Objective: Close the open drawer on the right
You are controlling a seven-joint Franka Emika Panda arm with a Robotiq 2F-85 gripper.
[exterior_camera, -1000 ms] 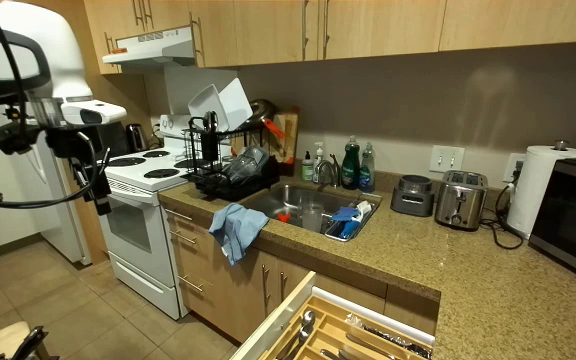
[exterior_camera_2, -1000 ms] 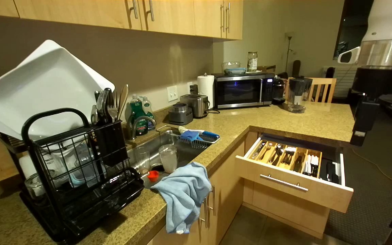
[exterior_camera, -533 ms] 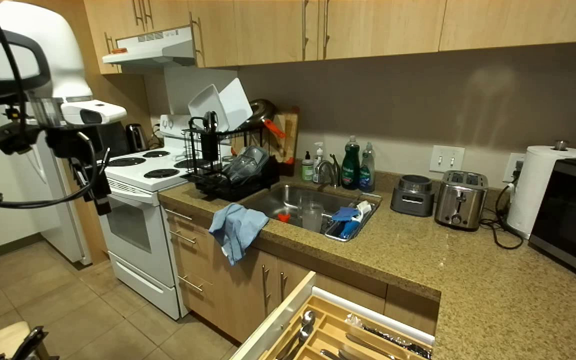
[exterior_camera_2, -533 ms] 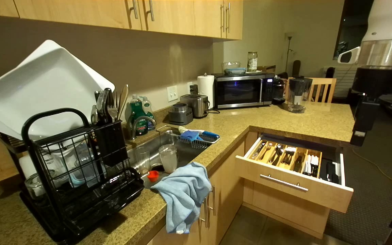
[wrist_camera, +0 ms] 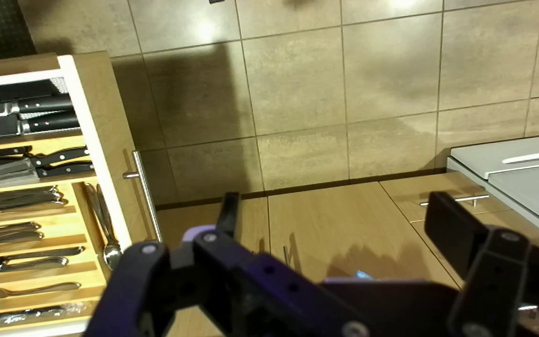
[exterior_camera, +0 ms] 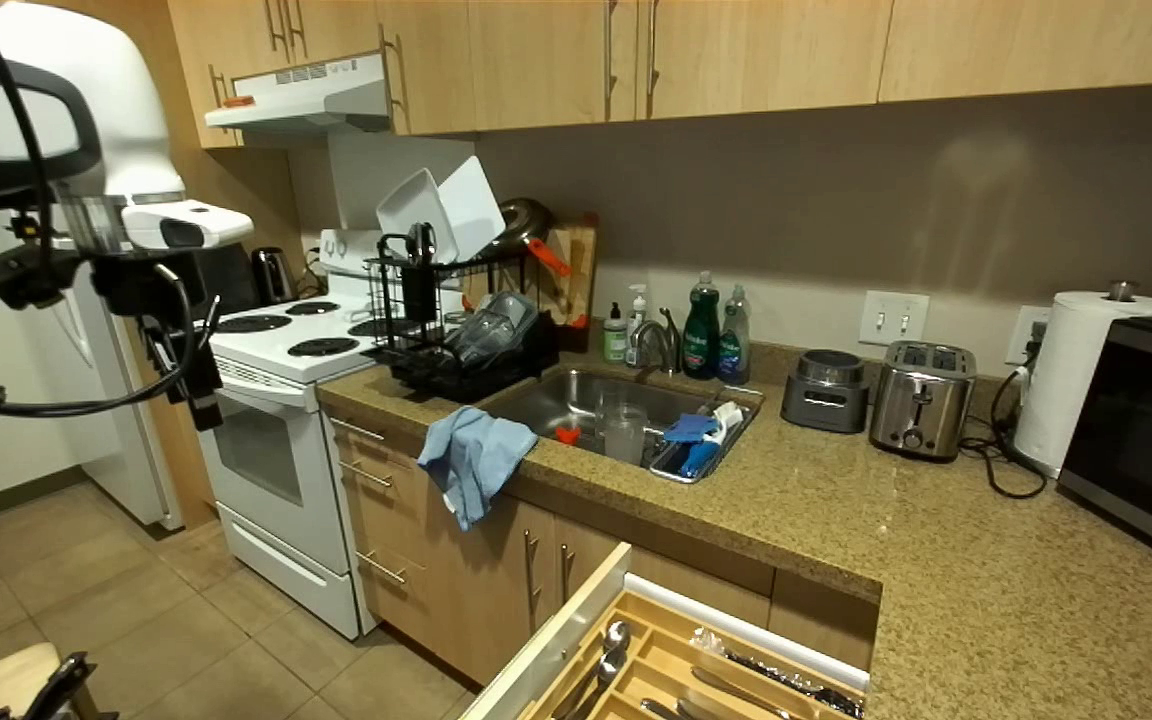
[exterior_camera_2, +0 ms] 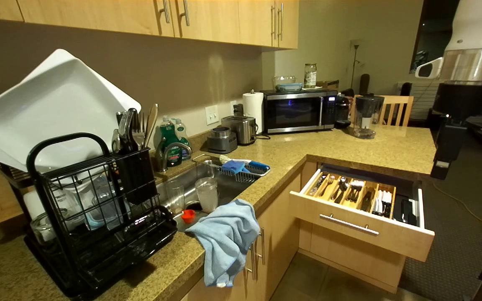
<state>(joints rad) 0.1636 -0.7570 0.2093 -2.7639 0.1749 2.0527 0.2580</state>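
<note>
The cutlery drawer (exterior_camera_2: 396,238) stands pulled out from under the bench (exterior_camera_2: 391,146) at the lower right of an exterior view, its closing push not yet made. Black-handled knives (wrist_camera: 47,103) and a wooden cutlery tray (wrist_camera: 66,228) lie inside, and a jerk could send the contents sliding. In the wrist view the front panel (wrist_camera: 110,117) and its bar handle (wrist_camera: 147,194) run down the left side. The pincer (wrist_camera: 339,223), along the bottom of that view, has its fingers spread wide with nothing between them; in both exterior views it hangs clear of the drawer.

The step in hand seems to be the approach. It would go best with the fingers brought together as one blunt tip, lowered to the panel's height and set near its middle, just beside the handle so the bar cannot snag them. A slow, level push toward the left of the wrist view should then run the drawer in straight; pressing at a corner could make it bind.
</note>
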